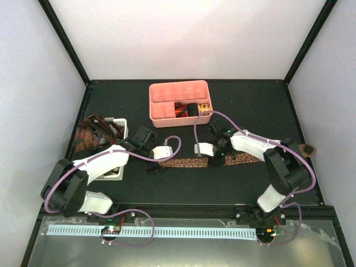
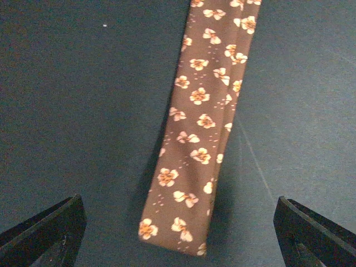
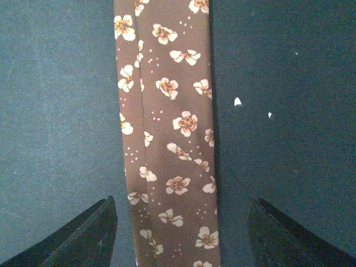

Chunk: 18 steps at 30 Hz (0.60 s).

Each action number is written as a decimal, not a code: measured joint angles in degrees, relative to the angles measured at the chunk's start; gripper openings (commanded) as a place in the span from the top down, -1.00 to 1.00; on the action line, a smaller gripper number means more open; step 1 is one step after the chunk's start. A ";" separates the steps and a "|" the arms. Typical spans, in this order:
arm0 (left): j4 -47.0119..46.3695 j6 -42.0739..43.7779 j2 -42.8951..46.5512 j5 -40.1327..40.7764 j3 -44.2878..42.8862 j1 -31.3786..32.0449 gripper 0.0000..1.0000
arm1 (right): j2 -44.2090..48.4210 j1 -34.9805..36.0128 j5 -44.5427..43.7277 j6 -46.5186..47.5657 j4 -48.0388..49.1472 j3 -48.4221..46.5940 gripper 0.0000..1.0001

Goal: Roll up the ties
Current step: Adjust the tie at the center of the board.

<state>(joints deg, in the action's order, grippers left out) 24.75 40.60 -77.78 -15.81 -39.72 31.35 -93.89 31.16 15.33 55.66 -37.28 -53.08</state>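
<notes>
A brown tie with a small flower print (image 1: 186, 163) lies flat across the middle of the black table. My left gripper (image 1: 156, 168) hovers over its narrow left end, jaws wide open; in the left wrist view that folded end (image 2: 189, 183) lies between my open fingers (image 2: 47, 233). My right gripper (image 1: 218, 160) is over the tie further right, open; in the right wrist view the tie (image 3: 169, 144) runs between the fingers (image 3: 83, 236). Several other ties (image 1: 94, 133) hang in a heap on the basket. Rolled ties (image 1: 189, 109) sit in the tray.
A pink compartmented tray (image 1: 167, 105) stands at the back centre. A white slotted basket (image 1: 118, 123) stands at the left, partly under my left arm. The wide end of the tie (image 1: 307, 149) shows past my right arm. Black frame posts bound the table.
</notes>
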 measured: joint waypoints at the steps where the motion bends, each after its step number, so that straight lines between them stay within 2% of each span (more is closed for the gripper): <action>1: -0.04 0.09 -0.46 0.00 0.00 0.22 -0.88 | -0.04 0.00 -0.04 0.24 0.04 0.07 -0.25; 9: -1.09 1.86 -5.79 1.68 0.00 1.42 -0.52 | -2.27 0.00 -1.81 0.96 0.33 0.55 -0.05; 15: -2.64 2.25 -6.71 4.20 0.15 1.73 -0.01 | -2.16 0.02 -2.73 -0.11 1.64 0.98 0.22; 18: -4.74 2.34 -6.43 5.42 1.03 1.68 0.18 | -2.16 0.11 -3.93 -1.31 3.65 0.98 0.26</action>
<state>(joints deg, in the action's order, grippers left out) 20.01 42.94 -84.20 -10.39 -38.70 33.04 -96.05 31.27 11.40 54.35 -33.63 -52.10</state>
